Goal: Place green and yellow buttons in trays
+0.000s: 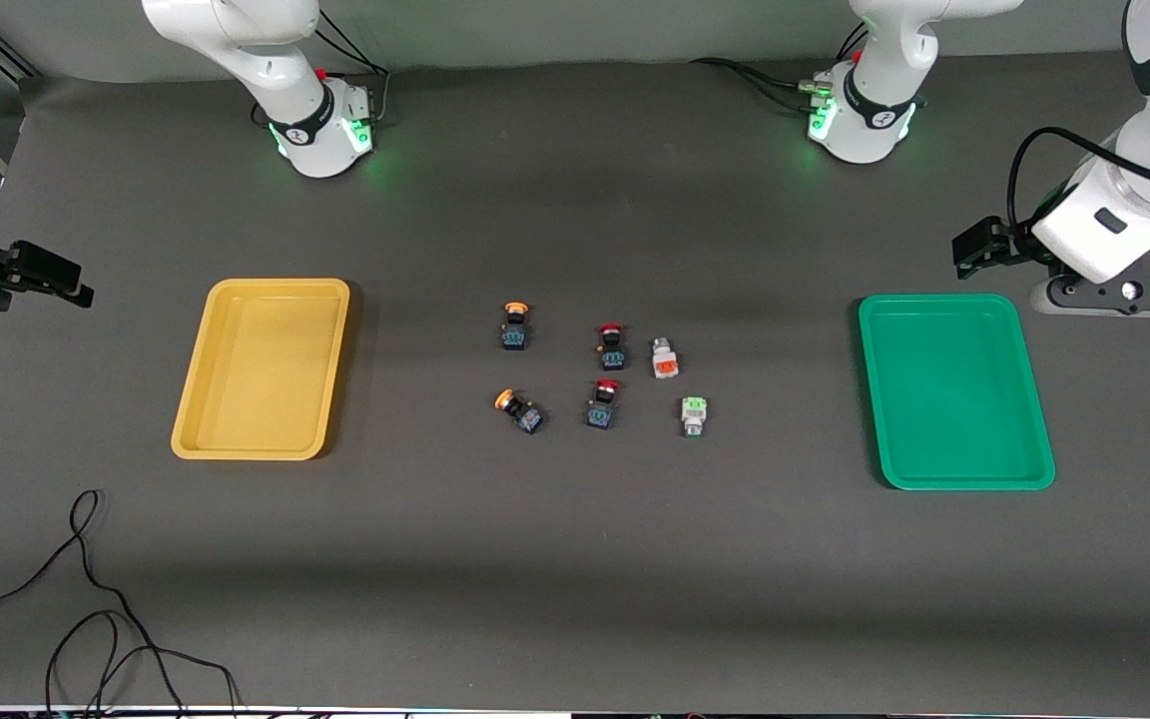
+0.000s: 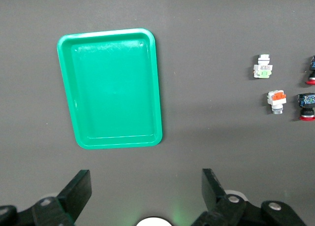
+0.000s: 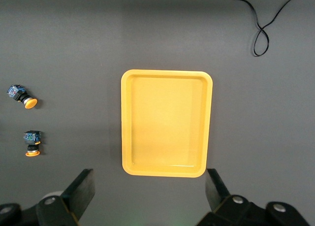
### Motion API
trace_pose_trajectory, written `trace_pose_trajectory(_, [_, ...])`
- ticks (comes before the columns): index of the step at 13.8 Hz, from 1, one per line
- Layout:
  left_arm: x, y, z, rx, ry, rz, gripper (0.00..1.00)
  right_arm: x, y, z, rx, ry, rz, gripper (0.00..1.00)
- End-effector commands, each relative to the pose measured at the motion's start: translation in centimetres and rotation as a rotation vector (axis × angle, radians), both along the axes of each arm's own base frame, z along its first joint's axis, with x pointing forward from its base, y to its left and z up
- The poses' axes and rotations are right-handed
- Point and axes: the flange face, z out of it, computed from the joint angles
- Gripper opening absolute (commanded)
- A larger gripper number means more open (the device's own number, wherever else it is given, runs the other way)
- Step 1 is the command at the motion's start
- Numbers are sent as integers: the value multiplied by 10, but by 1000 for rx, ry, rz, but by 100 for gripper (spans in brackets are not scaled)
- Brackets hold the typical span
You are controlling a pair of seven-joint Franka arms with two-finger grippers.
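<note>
- Dark grey table (image 1: 575, 559) is carrying everything; nothing is getting sorted yet.
- Yellow tray (image 1: 198, 431) and green tray (image 1: 964, 481) are sitting empty at either end.
- Six yellow, red and whitish buttons (image 1: 693, 415) are waiting mid-table between them.
- Left gripper (image 2: 146, 192) is hovering by the green tray, jaws wide, empty.
- Right gripper (image 3: 149, 191) is idling by the yellow tray, wide apart, empty.

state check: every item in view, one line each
yellow tray: empty, flat on table
green tray: empty, flat on table
yellow-capped buttons: two, on table, outside trays
whitish buttons: two, one orange-faced, one green-faced, on table, outside trays
red-capped buttons: two, on table between the other pairs
left gripper: open, holding nothing, waiting near green tray
right gripper: open, holding nothing, waiting near yellow tray
</note>
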Motion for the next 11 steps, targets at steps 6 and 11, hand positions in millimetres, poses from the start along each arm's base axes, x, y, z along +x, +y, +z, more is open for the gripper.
trace_pose_trajectory(6, [-1,1,4,-6,17,4,100,-4,2,3,-21,5,20,100])
trace_pose_trajectory(11, [0,5,4,-7,19,7,99,-17,73,-1,-19,20,48,100])
